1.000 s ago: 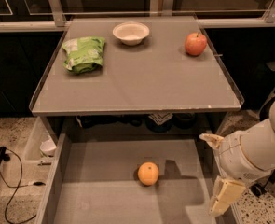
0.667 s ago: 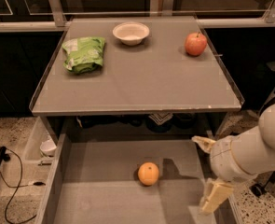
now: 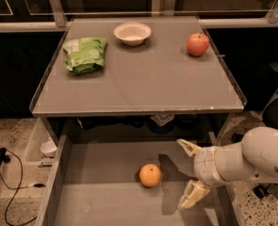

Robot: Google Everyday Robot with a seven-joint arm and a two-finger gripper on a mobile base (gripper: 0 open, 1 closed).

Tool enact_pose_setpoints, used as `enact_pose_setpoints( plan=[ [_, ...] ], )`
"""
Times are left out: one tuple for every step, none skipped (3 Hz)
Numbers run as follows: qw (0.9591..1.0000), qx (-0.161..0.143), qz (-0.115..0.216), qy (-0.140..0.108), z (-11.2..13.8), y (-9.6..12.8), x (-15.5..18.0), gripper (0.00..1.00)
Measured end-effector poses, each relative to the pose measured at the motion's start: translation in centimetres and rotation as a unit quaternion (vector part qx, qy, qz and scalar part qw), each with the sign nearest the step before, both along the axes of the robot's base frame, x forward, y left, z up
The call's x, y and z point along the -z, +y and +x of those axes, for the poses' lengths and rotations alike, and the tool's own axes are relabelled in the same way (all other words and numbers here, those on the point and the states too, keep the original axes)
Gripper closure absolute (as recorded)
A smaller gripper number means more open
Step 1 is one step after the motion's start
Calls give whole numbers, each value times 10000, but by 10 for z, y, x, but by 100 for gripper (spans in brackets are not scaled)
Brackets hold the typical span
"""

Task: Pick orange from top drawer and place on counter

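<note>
Gripper (image 3: 190,172) hangs low over the open drawer (image 3: 105,173), coming in from the drawer's right-hand edge on a thick white arm (image 3: 254,159); its two pale fingers (image 3: 193,195) are spread wide apart, with nothing between them; one finger sits farther back toward the counter and the other nearer the camera. Both point across the drawer toward the orange (image 3: 150,175); the fruit lies near the fingertips but clear of them, outside the gap, resting alone on the flat grey drawer bottom; a dark shadow of the gripper falls on the drawer floor between the two.

Beyond the gripper and higher up is the counter (image 3: 143,86), its front edge overhanging the back of the drawer; everything on it lies well away from the gripper. A red apple (image 3: 197,44) stands at the counter's far side, roughly straight out past the gripper; a small white bowl (image 3: 132,33) sits farther off along the same far edge; a crumpled green bag (image 3: 84,54) lies farthest from the gripper, across the counter toward the opposite corner. On the floor past the drawer's other side, a black cable (image 3: 9,194) trails over the speckled tiles.
</note>
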State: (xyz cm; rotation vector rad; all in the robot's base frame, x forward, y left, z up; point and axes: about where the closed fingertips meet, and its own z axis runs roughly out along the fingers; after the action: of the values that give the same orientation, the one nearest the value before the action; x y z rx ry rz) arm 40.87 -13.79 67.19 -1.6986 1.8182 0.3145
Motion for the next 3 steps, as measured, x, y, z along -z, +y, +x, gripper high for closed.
enact_pose_setpoints(
  plan=[
    [9992, -130, 355, -149, 16, 19, 24, 0],
    [9965, -270, 785, 21, 29, 34, 44, 0],
    [9909, -583, 1161, 351, 31, 59, 59, 0]
  ],
)
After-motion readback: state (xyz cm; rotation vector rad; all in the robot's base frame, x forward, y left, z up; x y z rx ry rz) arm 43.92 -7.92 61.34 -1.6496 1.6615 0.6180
